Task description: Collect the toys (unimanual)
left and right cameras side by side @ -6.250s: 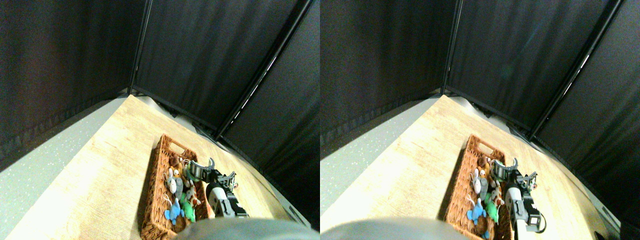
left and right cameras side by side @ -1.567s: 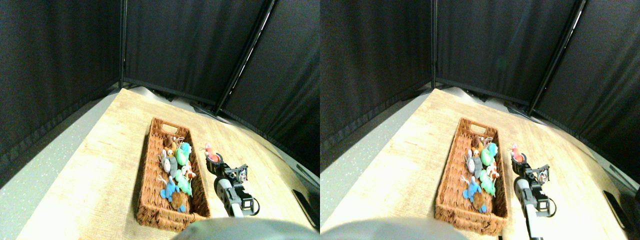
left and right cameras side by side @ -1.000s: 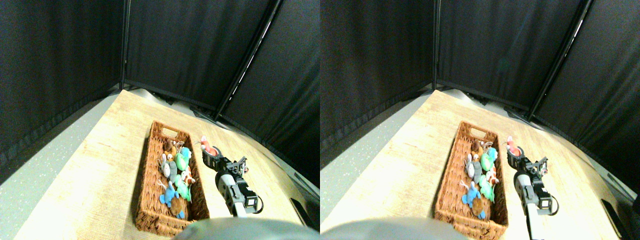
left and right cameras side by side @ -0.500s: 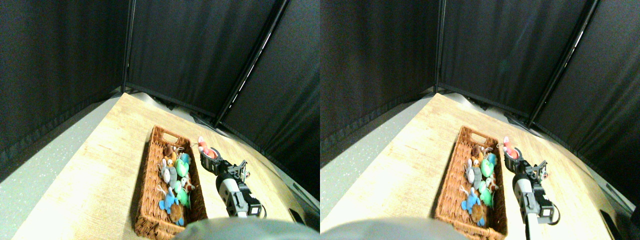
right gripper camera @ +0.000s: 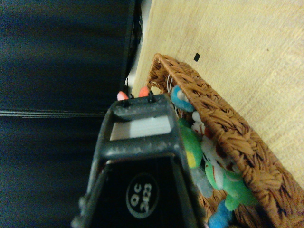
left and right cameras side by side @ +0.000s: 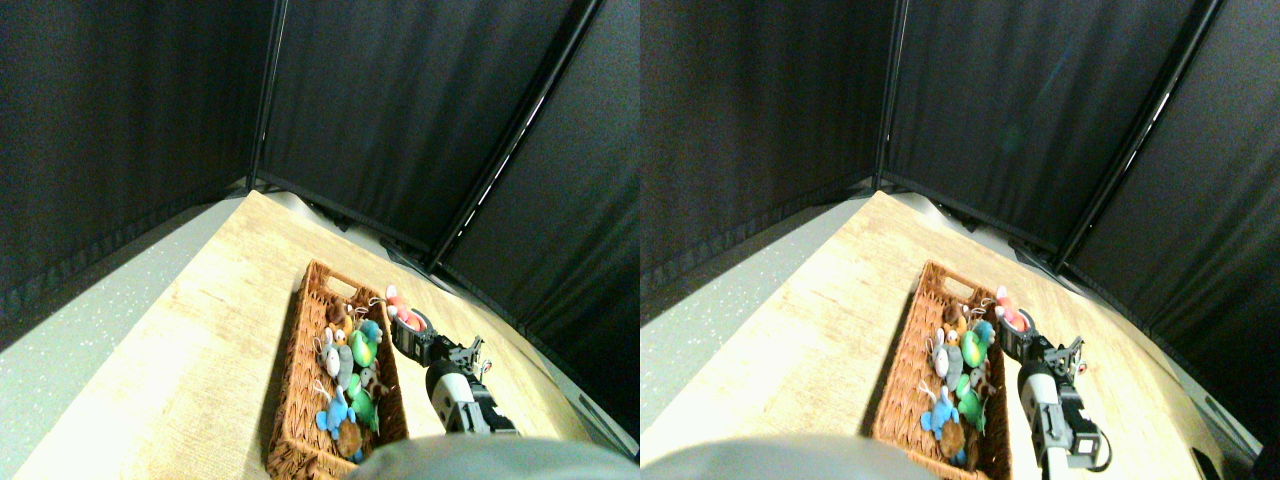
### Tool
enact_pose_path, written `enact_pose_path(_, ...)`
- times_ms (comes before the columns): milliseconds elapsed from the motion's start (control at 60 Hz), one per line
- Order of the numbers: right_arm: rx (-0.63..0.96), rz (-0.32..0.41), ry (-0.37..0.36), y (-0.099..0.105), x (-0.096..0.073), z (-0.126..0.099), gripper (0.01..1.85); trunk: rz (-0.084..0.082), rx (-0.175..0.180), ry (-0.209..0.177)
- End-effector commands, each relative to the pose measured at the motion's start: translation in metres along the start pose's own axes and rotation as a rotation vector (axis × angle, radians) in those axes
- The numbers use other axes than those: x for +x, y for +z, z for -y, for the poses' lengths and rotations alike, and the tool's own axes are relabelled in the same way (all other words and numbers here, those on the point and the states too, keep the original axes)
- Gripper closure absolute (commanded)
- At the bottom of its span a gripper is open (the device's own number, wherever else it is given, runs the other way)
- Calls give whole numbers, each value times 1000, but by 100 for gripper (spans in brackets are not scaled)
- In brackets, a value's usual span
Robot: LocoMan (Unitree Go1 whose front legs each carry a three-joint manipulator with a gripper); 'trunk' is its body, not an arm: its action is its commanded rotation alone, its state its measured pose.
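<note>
A long brown wicker basket (left and right cameras side by side: 297, 366) lies on the pale wooden table and holds several toys: a grey one (left and right cameras side by side: 331, 357), a green one (left and right cameras side by side: 365, 346), a blue one (left and right cameras side by side: 330, 414) and a brown one (left and right cameras side by side: 349, 438). My right gripper (left and right cameras side by side: 407, 326) hangs just off the basket's right rim, near its far end. It is shut on a red toy (left and right cameras side by side: 397, 307) that sticks out past the jaws. In the wrist view the dark jaw (right gripper camera: 138, 156) fills the middle. Red tips of the toy (right gripper camera: 122, 95) peek over it, above the basket rim (right gripper camera: 228, 129) and the green toy (right gripper camera: 191, 144).
Black curtain panels (left and right cameras side by side: 400, 120) on dark poles close off the table's far and right sides. Grey floor (left and right cameras side by side: 70, 340) runs along the left. The table (left and right cameras side by side: 200, 330) spreads left of the basket, with a narrower strip to its right.
The gripper has carried the red toy leftward, from the table right of the basket to the basket's right rim. The camera has also tilted, shifting the whole picture.
</note>
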Motion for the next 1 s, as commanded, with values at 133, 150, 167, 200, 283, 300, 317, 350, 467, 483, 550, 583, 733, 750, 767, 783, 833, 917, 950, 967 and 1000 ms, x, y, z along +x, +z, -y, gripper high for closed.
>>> enact_pose_path(133, 7, -21, 37, -4, 4, -3, 164, 24, -34, 14)
enact_pose_path(150, 7, -21, 37, -4, 4, -3, 164, 24, -35, 15)
enact_pose_path(167, 2, -31, 41, -5, 4, -3, 164, 22, -38, 16)
enact_pose_path(200, 3, -35, 42, -6, 4, -3, 164, 18, -41, 17)
enact_pose_path(283, 59, -51, 34, -12, 6, -4, 167, 15, -46, 27)
enact_pose_path(300, 59, -51, 34, -12, 6, -4, 167, 15, -46, 29)
enact_pose_path(317, 64, -54, 31, -12, 6, -4, 167, 14, -46, 32)
enact_pose_path(350, 74, -66, 28, -14, 7, -4, 166, 14, -47, 36)
enact_pose_path(467, 63, -73, 21, -18, 7, -6, 167, 13, -51, 48)
enact_pose_path(483, 67, -76, 19, -19, 7, -6, 167, 11, -51, 48)
enact_pose_path(550, 89, -84, 22, -21, 8, -7, 169, 12, -55, 51)
enact_pose_path(583, 95, -86, 23, -22, 9, -7, 169, 12, -57, 52)
enact_pose_path(733, 95, -95, 30, -26, 11, -6, 168, 11, -56, 53)
enact_pose_path(750, 89, -96, 36, -26, 11, -6, 168, 11, -56, 53)
enact_pose_path(767, 83, -98, 38, -25, 12, -5, 169, 8, -54, 50)
enact_pose_path(783, 84, -99, 32, -25, 12, -4, 170, 8, -54, 50)
enact_pose_path(833, 99, -100, 15, -23, 12, -3, 174, 8, -51, 49)
enact_pose_path(917, 98, -101, -24, -21, 9, -3, 146, 6, -48, 45)
enact_pose_path(950, 106, -104, -33, -20, 8, -4, 126, 6, -47, 43)
enact_pose_path(967, 105, -106, -42, -20, 7, -4, 112, 5, -47, 42)
enact_pose_path(1000, 90, -113, -50, -19, 6, -4, 92, 5, -47, 42)
